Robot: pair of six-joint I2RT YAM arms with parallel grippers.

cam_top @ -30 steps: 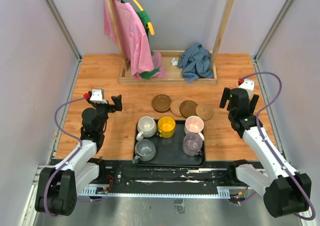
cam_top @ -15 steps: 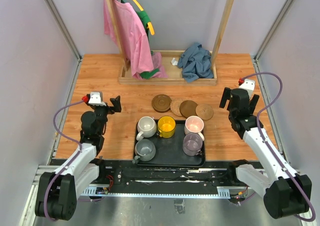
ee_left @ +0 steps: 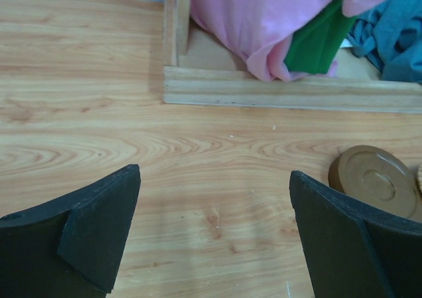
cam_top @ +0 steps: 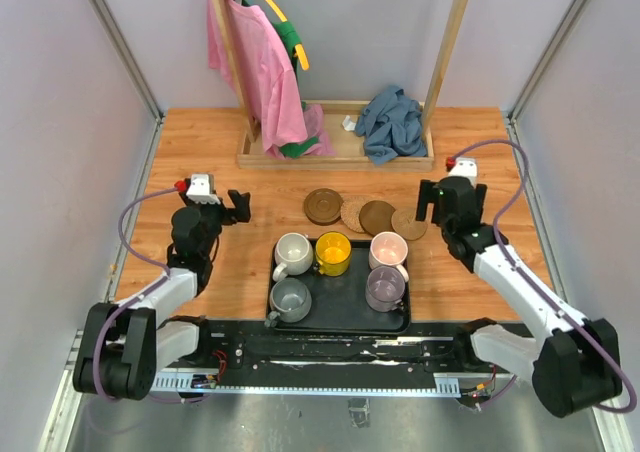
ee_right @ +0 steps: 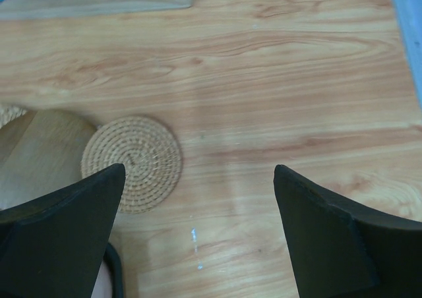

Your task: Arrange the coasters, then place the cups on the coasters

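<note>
Stock as I see it from the remote station:

- Table (cam_top: pixel 200 152): wood-grain top, carries everything listed
- Rack (cam_top: pixel 335 159): wooden frame at the far edge, with a pink shirt (cam_top: pixel 255 67) hanging at its left post and a blue cloth (cam_top: pixel 392 122) heaped on its base at the right
- Left gripper (ee_left: pixel 214 182): jaws wide apart, nothing between them, over bare table left of the tray
- Right gripper (ee_right: pixel 198 176): jaws wide apart, nothing held, over the table at the right end of the coaster row
- Tray (cam_top: pixel 404 317): black, centred at the near edge, holds all five cups
- Cups: back row is off-white cup (cam_top: pixel 293 253), yellow cup (cam_top: pixel 333 253), pink cup (cam_top: pixel 387 249); front row is grey cup (cam_top: pixel 290 299), lilac cup (cam_top: pixel 385 288)
- Coasters: I count four, in a row on the table just behind the tray, neighbours touching or overlapping; left to right they are dark coaster (cam_top: pixel 323 206), tan coaster (cam_top: pixel 351 213), brown coaster (cam_top: pixel 377 217), woven coaster (cam_top: pixel 409 223); none carries a cup
</note>
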